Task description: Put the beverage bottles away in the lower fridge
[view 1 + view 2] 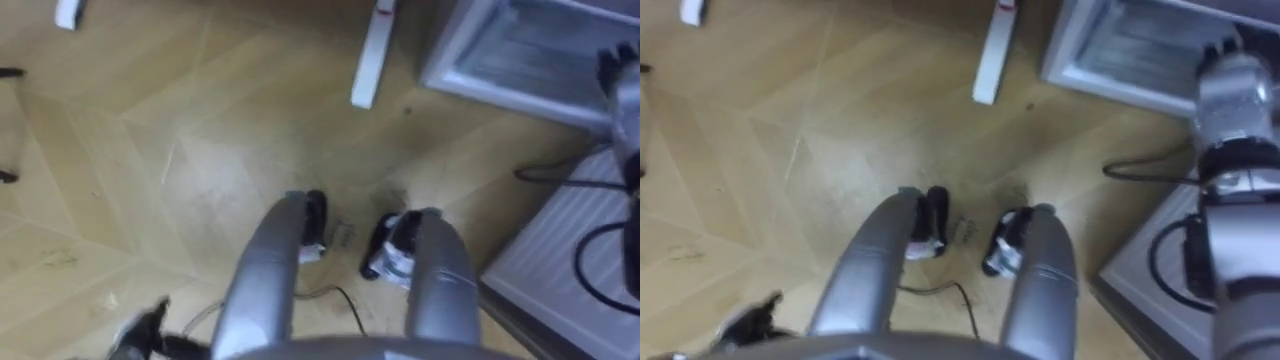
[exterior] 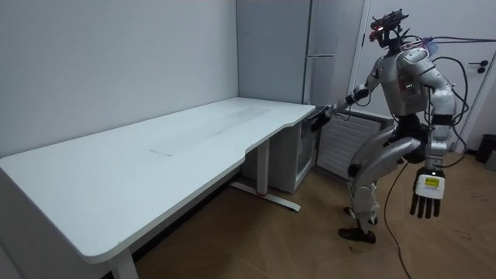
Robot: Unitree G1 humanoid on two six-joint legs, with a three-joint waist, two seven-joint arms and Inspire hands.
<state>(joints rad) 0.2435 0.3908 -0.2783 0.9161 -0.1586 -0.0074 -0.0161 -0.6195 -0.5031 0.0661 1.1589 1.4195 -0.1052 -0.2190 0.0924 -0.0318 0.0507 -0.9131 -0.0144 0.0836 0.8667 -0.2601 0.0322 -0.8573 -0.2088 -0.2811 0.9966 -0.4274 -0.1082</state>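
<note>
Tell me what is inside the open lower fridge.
The lower fridge shows a pale, bare-looking interior. The right hand covers its right side, and the upper part is cut off.

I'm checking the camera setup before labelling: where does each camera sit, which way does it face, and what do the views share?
Left eye view: on the robot's head, facing down at the wooden floor; thighs and feet show, right hand reaching toward the open fridge.
Right eye view: same head, slightly aside, same downward look; more of the right forearm shows.
Room view: stands off in the room, facing the white desk and the whole robot, left hand hanging open.
Shared: fridge, floor, and the desk's foot.
</note>
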